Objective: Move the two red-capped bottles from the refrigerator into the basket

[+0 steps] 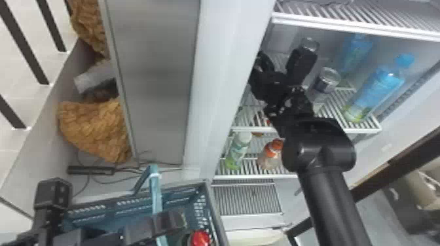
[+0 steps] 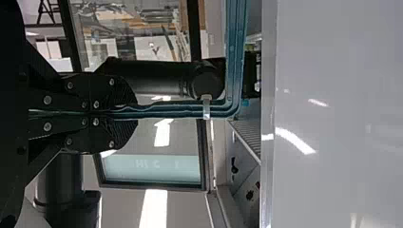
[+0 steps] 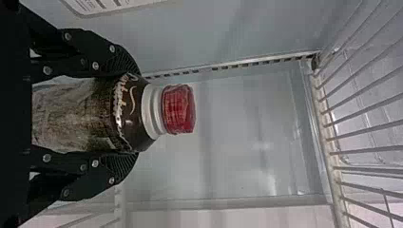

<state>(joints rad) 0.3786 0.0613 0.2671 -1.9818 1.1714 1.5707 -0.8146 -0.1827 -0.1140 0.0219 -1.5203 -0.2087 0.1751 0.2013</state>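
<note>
In the head view, my right gripper (image 1: 280, 70) is inside the refrigerator above its middle shelf (image 1: 363, 130). The right wrist view has this gripper (image 3: 123, 114) shut on a dark-labelled bottle (image 3: 95, 114), its red cap (image 3: 178, 109) standing clear of the fingers. A second red cap (image 1: 200, 238) is inside the blue-green basket (image 1: 212, 211), at its right end. Over the basket is my left gripper (image 1: 172, 219); in the left wrist view the same gripper (image 2: 114, 114) is shut on the basket's handle (image 2: 180, 111).
A can (image 1: 327, 80) and blue bottles (image 1: 376, 88) stand to the right of the right gripper. On the shelf below are a white-capped bottle (image 1: 238, 150) and an orange-capped bottle (image 1: 272, 153). The refrigerator's pale side wall (image 1: 222, 81) rises left of the opening.
</note>
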